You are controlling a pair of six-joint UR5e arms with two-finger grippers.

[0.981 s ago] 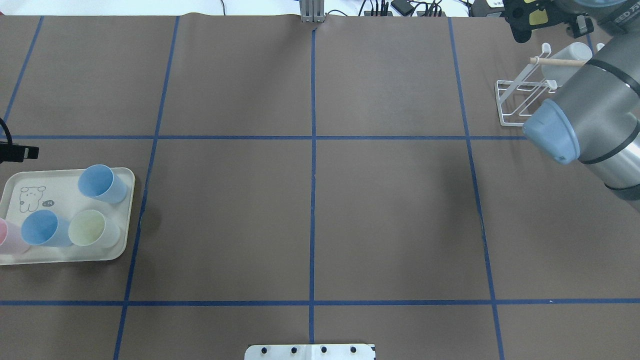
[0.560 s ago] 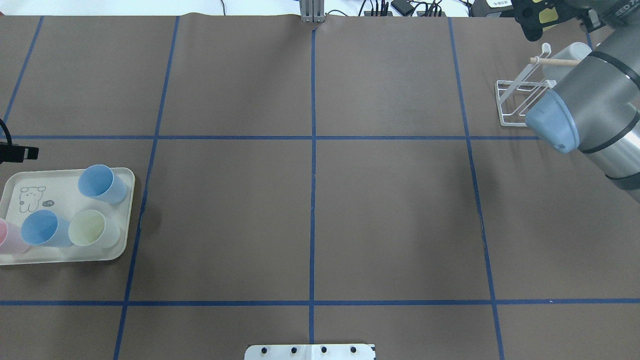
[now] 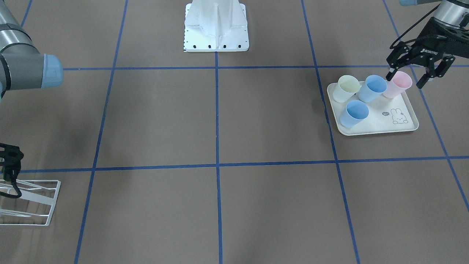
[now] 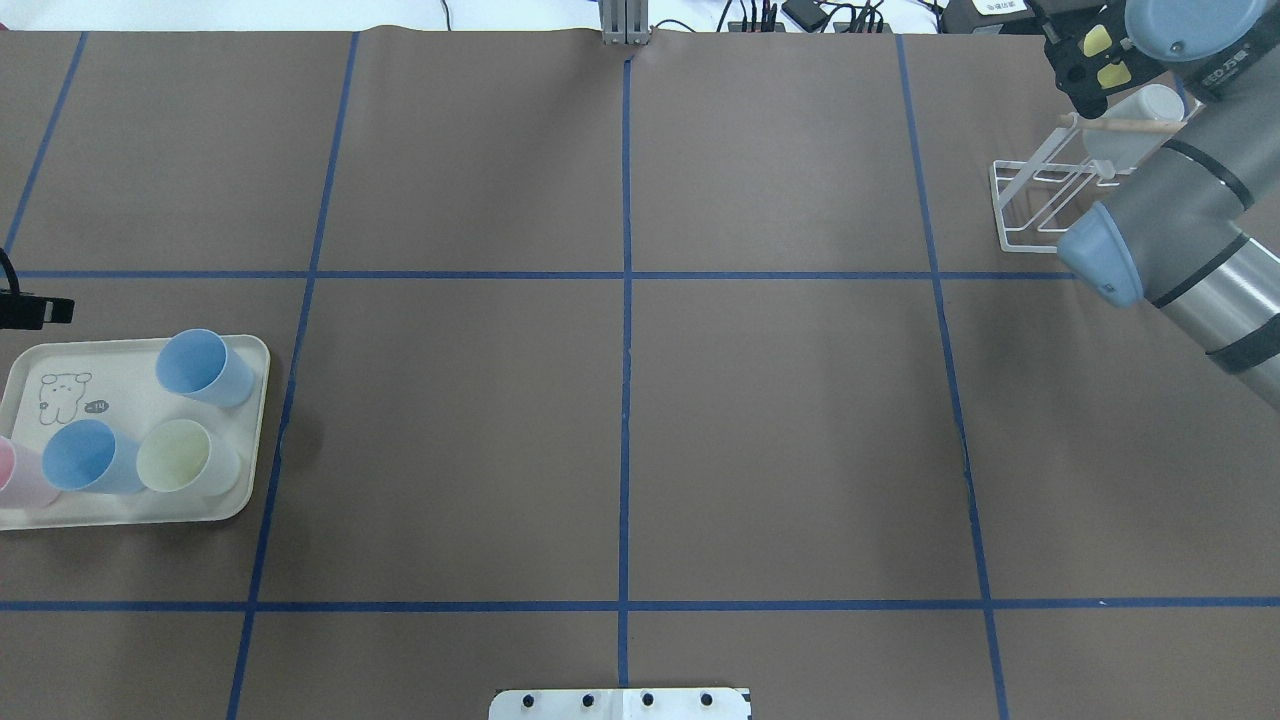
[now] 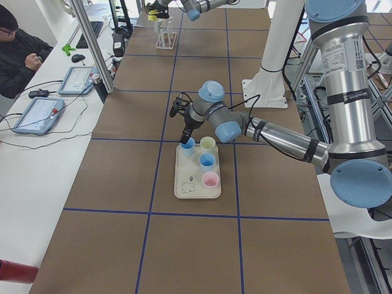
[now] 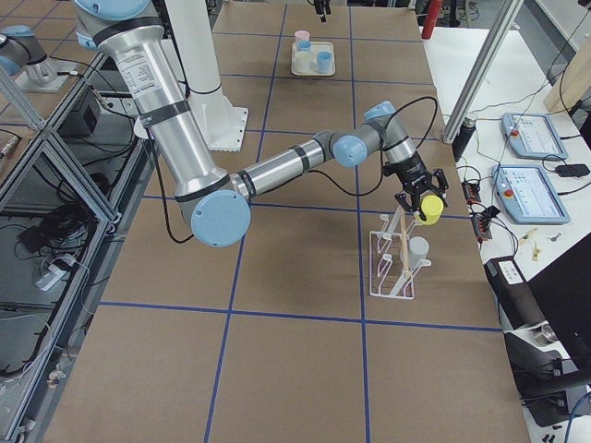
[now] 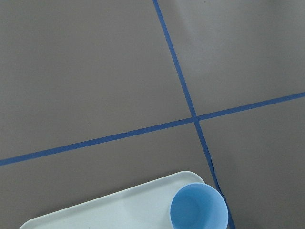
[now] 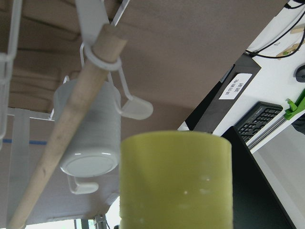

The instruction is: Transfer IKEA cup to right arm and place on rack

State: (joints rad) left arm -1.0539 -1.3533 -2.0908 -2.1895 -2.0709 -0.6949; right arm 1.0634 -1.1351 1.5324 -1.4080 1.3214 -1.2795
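Yellow-green cup [image 6: 428, 210] is clamped in the right gripper [image 6: 421, 199], held just above the rack [image 6: 391, 269] at the far right corner of the table [image 4: 780, 430]. A white mug [image 8: 90, 138] is hung on the rack. Left gripper [image 3: 405, 81] is held with jaws apart above the tray [image 3: 370, 129] of cups at the table's left edge.

Cream tray [image 4: 120, 385] — white mug [image 8: 97, 129]

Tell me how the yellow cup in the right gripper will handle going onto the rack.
The yellow cup looks like smooth plastic, so it is probably light and somewhat slippery. It seems rigid: no dent shows in the grip. Being round, it would likely roll if dropped beside the rack.
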